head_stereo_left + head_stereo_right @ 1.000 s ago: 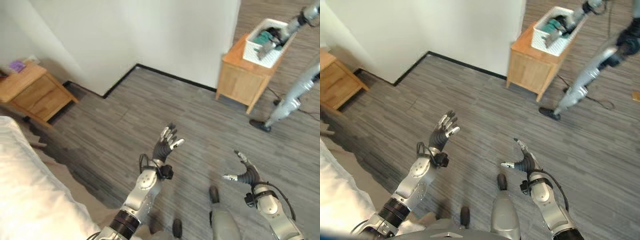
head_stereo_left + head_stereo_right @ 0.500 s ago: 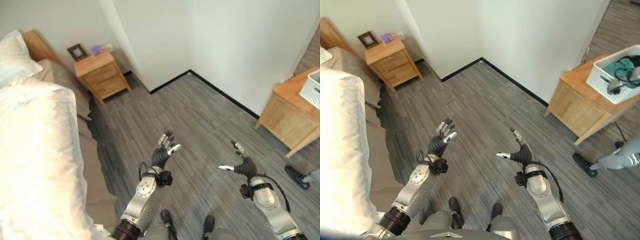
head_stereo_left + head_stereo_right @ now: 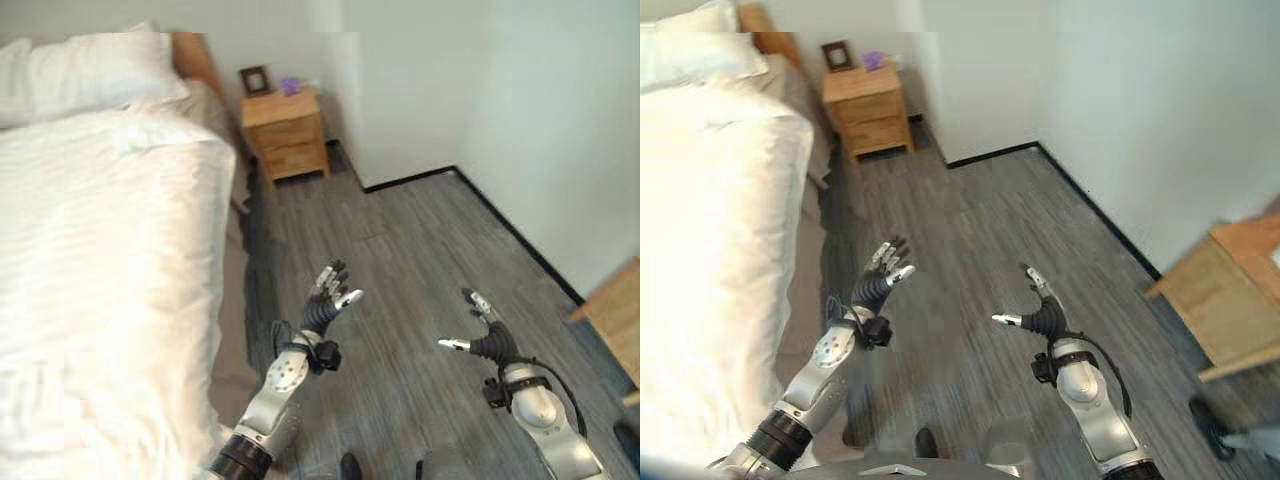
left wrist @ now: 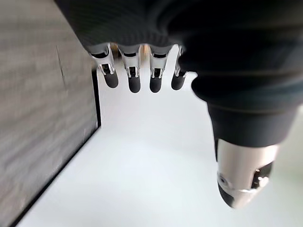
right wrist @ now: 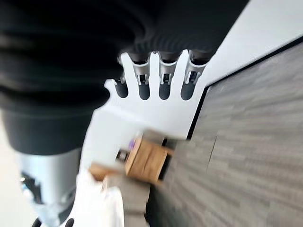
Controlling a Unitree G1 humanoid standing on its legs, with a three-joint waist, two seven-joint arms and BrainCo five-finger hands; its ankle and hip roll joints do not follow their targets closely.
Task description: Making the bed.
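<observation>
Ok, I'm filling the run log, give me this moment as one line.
left hand: open, over floor | right hand: open, over floor | bed: on robot's left, untouched | step: making not begun

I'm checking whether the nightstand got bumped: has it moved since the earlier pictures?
No. The nightstand sits against the wall corner beside the bed, as before; the whole view has swung, so the camera turned.

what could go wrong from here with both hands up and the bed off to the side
Both the left hand and the right hand are open over bare floor, holding nothing, so reaching for the white duvet means a sideways move. The left arm could snag the duvet's hanging edge. A wide swing near the bed's head might also knock the wooden nightstand and the small picture frame on it.
</observation>
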